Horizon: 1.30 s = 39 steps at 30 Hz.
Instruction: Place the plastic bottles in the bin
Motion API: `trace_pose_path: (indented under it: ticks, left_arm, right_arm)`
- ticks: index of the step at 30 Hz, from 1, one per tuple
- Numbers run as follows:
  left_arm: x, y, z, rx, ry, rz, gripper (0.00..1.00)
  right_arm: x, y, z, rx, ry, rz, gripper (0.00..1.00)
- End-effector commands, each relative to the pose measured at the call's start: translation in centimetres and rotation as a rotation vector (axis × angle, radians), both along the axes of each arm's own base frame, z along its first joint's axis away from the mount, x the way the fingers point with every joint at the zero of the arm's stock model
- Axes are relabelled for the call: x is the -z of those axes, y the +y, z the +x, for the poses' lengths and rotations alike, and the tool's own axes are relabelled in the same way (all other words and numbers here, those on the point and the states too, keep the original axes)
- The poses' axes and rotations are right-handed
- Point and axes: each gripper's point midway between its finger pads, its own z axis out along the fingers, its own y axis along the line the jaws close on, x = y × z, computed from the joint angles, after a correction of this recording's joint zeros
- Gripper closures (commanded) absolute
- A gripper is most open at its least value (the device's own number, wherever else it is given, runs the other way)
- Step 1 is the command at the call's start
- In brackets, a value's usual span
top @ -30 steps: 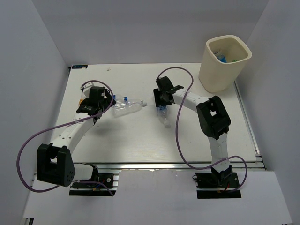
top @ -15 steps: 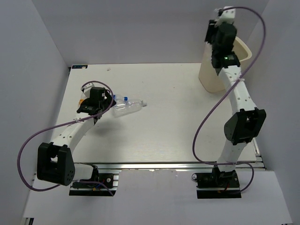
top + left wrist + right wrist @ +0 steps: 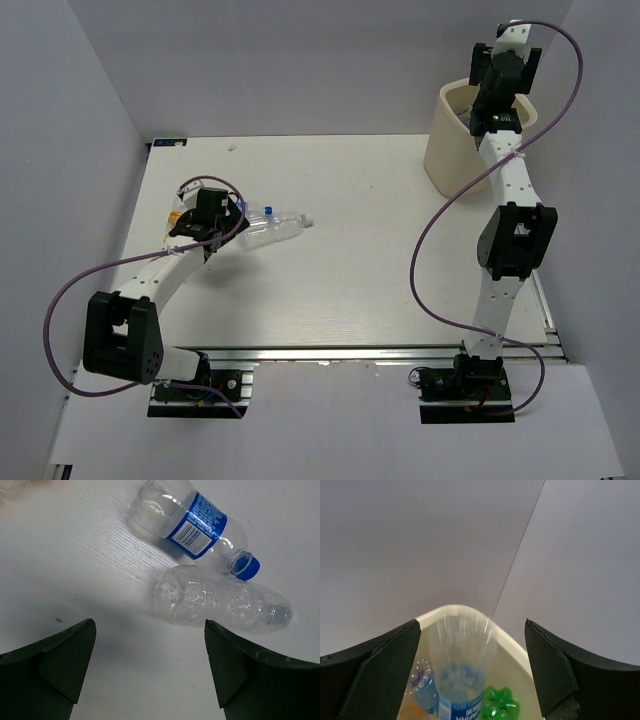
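Observation:
Two plastic bottles lie side by side on the white table: one with a blue label and blue cap (image 3: 192, 525) and one clear, unlabelled (image 3: 222, 602), (image 3: 275, 230). My left gripper (image 3: 150, 625), (image 3: 218, 222) hovers open just short of the clear one, touching neither. My right gripper (image 3: 470, 622), (image 3: 490, 100) hangs open over the cream bin (image 3: 455, 160). Between its fingers a blurred clear bottle with a blue label (image 3: 462, 675) drops free into the bin (image 3: 512, 642). A green bottle (image 3: 500, 705) and another clear bottle (image 3: 422, 685) lie inside.
A small orange item (image 3: 175, 214) sits just left of my left gripper. The bin stands at the table's far right corner, close to the grey side wall (image 3: 590, 150). The table's metal front rail (image 3: 330, 352) runs between the arm bases.
My right arm swung from the table's middle up over the bin, carrying a bottle, then opened and let it fall. The left gripper shifted slightly toward the two bottles.

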Motion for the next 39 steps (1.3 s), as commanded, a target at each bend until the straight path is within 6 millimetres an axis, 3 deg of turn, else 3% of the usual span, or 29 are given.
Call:
trace_pose_path:
  ticks: [1, 10, 13, 20, 28, 34, 39]
  left_arm:
    - [-1.2, 0.2, 0.8, -0.015, -0.029, 0.0, 0.02]
    - [-0.9, -0.1, 0.9, 0.0, -0.029, -0.006, 0.02]
    - [-0.9, -0.2, 1.1, 0.004, -0.031, -0.01, 0.02]
    - [-0.6, -0.3, 1.4, 0.001, -0.026, -0.017, 0.02]
    - [-0.4, -1.5, 2.8, 0.048, -0.049, -0.042, 0.02]
    - [0.4, -3.0, 5.1, 0.115, -0.071, -0.073, 0.02]
    - [1.5, -4.2, 6.7, 0.171, -0.051, -0.081, 0.02]
  right_arm:
    - [-4.5, 0.4, -1.6, -0.011, -0.109, 0.006, 0.11]
    - [-5.8, 2.8, -2.6, -0.156, -0.083, -0.009, 0.1]
    - [-5.7, 4.5, -2.9, -0.254, -0.048, -0.051, 0.11]
    - [-4.9, 10.0, -4.2, -0.53, 0.027, -0.145, 0.11]
    - [-5.3, 16.7, -7.3, -0.743, 0.032, -0.179, 0.11]
    - [-2.2, 21.0, -10.2, -0.922, 0.108, -0.147, 0.11]
    - [-0.1, 22.4, -11.8, -0.974, 0.141, -0.123, 0.11]
